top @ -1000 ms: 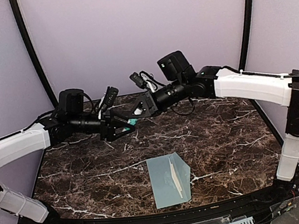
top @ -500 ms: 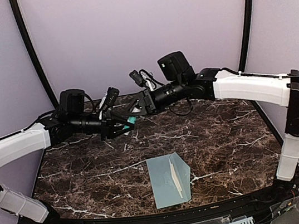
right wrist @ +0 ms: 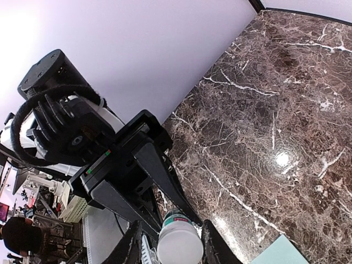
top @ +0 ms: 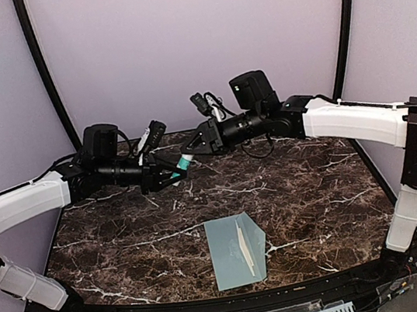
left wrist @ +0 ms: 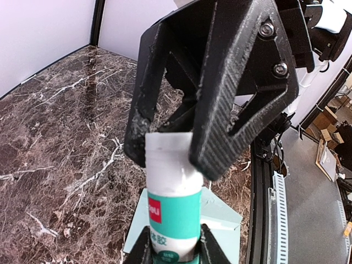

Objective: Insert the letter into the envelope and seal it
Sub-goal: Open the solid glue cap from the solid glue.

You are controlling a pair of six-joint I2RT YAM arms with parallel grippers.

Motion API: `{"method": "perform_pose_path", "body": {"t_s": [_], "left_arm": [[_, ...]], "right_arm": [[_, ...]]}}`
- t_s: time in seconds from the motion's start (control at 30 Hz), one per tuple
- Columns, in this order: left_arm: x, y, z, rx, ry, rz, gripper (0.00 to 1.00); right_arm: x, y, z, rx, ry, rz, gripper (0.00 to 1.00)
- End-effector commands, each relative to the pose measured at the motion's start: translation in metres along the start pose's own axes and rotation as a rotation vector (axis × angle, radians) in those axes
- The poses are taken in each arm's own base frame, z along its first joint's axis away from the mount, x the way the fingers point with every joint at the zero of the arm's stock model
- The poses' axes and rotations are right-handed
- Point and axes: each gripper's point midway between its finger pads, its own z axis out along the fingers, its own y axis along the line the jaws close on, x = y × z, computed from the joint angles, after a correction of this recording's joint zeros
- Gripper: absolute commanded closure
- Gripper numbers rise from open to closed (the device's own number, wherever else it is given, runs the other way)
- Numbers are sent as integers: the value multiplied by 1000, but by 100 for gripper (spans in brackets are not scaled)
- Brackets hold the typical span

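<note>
A single glue stick [top: 184, 162] is held in the air over the far side of the dark marble worktop [top: 314, 179], between the two arms. The left gripper [top: 170, 174] is clenched around its green-and-white tube. The left wrist view shows both fingers pressed against the printed label, which steadies the tube so the other end can be worked. The right gripper [top: 196, 147] meets it head-on, with a finger on either side of the white cap [right wrist: 179, 242]. I cannot tell whether those fingers are actually pinching the cap or only bracketing it. This end-to-end hold looks like a set-up for pulling the cap off, so glue can go on before sealing. One pale teal envelope [top: 234, 250] lies flat near the front middle of the worktop, well apart from both grippers. Its pointed flap is spread open to the right, and one thin white strip [top: 244, 246] is exposed. No loose letter shows anywhere. It may already be inside the envelope, but the views do not settle that.
</note>
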Motion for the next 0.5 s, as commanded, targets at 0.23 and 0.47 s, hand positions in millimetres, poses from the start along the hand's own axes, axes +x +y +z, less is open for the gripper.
{"method": "perform_pose_path", "body": {"t_s": [0.23,0.47], "left_arm": [[-10,-2,-2,-1,-30,4,100],[-6,3,1,-16,-18,-2,100]], "right_arm": [[0,13,0,-46,7,-31,82],[-13,8,-9,27,-48,-56,93]]}}
